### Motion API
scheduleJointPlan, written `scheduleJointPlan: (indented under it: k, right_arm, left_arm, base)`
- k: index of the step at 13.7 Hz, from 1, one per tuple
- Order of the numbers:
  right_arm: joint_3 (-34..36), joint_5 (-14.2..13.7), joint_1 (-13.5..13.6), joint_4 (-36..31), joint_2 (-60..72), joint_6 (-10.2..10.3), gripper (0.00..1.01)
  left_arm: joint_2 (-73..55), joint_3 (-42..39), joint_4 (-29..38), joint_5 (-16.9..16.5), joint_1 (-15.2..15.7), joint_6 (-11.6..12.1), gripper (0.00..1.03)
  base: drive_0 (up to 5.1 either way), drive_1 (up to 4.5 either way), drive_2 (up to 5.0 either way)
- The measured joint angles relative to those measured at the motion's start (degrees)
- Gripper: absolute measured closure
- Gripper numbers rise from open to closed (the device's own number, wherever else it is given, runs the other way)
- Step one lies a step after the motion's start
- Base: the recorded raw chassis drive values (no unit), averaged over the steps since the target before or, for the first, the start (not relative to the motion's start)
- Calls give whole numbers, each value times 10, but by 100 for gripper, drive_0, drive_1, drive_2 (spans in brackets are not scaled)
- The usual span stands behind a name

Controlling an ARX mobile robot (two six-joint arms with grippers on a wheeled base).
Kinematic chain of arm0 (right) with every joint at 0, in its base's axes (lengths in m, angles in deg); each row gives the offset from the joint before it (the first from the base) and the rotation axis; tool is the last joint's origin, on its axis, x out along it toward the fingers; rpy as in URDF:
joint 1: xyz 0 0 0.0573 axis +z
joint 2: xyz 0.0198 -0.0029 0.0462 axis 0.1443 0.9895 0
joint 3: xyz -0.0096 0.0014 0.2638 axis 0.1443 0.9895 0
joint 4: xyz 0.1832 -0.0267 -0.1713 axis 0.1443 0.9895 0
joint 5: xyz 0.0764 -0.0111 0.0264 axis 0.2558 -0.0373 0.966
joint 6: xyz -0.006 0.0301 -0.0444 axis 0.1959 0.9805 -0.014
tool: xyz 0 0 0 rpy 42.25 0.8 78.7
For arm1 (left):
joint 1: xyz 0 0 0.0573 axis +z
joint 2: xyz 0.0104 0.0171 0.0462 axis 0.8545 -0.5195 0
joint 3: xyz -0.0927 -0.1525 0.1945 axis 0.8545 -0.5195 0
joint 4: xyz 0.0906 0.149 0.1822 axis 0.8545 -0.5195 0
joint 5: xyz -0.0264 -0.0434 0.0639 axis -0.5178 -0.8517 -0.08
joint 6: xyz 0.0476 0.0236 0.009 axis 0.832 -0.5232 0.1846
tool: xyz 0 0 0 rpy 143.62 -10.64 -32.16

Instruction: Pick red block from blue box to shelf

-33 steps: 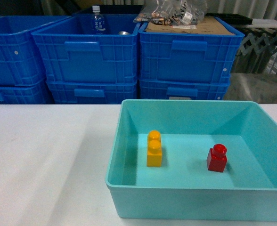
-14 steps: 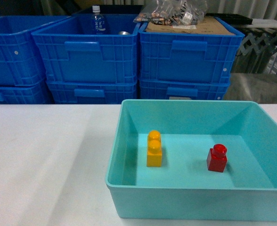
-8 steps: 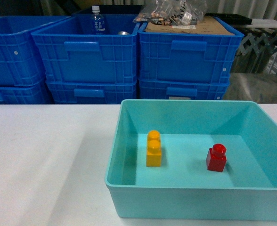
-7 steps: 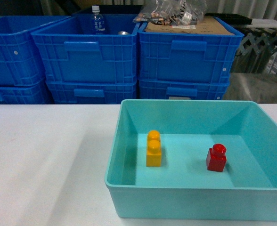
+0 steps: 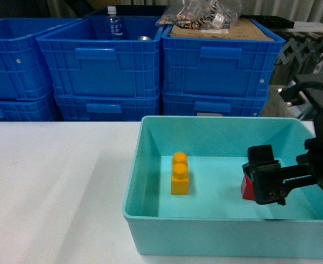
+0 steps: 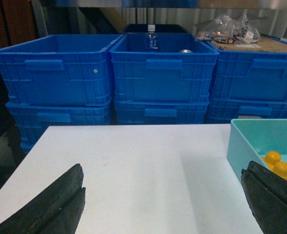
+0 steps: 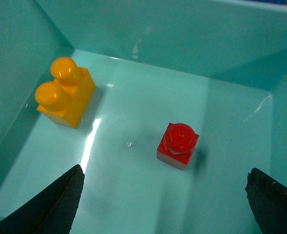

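Right wrist view: my right claw (image 7: 165, 200) hangs with its fingers spread wide, and the small glossy red plastic block (image 7: 178, 145) stands just ahead between them, stud up, no clear long axis, on the floor of the shallow turquoise plastic box (image 7: 133, 29). Ahead-left sits the orange-yellow two-stud brick (image 7: 65, 97). Head view, 0.5 s ago, showed no arm; now the claw is inside the box. My left claw (image 6: 165, 204) is spread too.

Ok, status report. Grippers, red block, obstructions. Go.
Right gripper open, inside the turquoise box. Left gripper open, idle over table. Red block on box floor, ungripped. Orange brick well aside.
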Motion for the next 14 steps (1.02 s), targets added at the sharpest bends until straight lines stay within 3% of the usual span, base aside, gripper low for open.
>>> scheduleJointPlan:
  k: [3, 4, 5, 8, 10, 11, 14]
  right_arm:
    - [-59, -21, 3, 11, 70, 7, 3]
    - [-103, -36, 4, 22, 113, 17, 3]
    - [-154, -71, 3, 37, 178, 28, 3]
    - [-195, -72, 4, 64, 233, 49, 3]
    - [-215, -80, 8, 78, 250, 55, 20]
    - [-227, -89, 14, 85, 262, 57, 38]
    - [-246, -101, 13, 97, 280, 63, 70]
  left_arm:
    - [0, 0, 0, 0, 0, 0, 5]
    - [0, 0, 0, 0, 0, 0, 5]
    - [0, 0, 0, 0, 0, 0, 5]
    - [0, 0, 0, 0, 0, 0, 5]
    - [0, 0, 0, 0, 0, 0, 5]
    - [0, 0, 0, 0, 0, 0, 5]
    - [0, 0, 0, 0, 0, 0, 5]
  base:
    - [0, 0, 0]
    - [0, 0, 0]
    - [0, 0, 0]
    - [0, 0, 0]
    - [0, 0, 0]
    - [0, 0, 0]
    - [0, 0, 0]
